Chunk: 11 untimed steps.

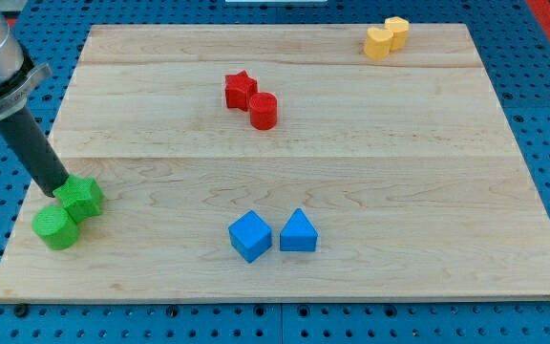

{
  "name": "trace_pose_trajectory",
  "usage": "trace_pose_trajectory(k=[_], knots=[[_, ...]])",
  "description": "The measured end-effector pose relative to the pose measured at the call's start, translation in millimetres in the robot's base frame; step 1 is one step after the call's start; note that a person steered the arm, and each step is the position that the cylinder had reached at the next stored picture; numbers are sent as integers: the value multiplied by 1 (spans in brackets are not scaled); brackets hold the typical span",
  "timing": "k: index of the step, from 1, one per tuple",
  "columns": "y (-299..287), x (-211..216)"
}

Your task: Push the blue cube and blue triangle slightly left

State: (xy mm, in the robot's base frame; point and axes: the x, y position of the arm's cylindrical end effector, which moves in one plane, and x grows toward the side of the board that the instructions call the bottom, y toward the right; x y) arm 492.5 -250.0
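Pale wooden board point(370, 124) of joined planks fills most of the view, resting on a blue perforated base point(542, 86). Dark straight rod point(31, 143) comes in from the view's upper left, slanting down toward the board's left edge; my tip point(55, 191) sits at the left edge of the board, touching or just against the top of the green star-shaped block point(82, 197). The rod has no jaws, holds nothing, only contacts. Green cylinder block point(57, 228) lies just below-left of the green star, the two touching or nearly so. Blue cube point(250, 236) sits near the view's bottom centre, turned corner-on; blue triangle block point(298, 232) is just beside it on the view's right, the pair touching or very close. Both blue blocks are well apart from my tip, far to its right. Red star-shaped block point(240, 90) and red cylinder point(263, 111) form a touching pair in the upper middle of the board, cylinder lower-right of the star. Two yellow blocks point(387, 37) huddle together at the top right edge; shapes are hard to make out, one looks heart-like.
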Motion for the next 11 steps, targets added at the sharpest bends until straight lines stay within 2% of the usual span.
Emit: trace_pose_trajectory(k=[2, 5, 6, 7, 8, 9, 11], knots=[[-2, 0], [14, -40], [19, -32], [76, -19], [114, 15], [149, 13], [148, 8]])
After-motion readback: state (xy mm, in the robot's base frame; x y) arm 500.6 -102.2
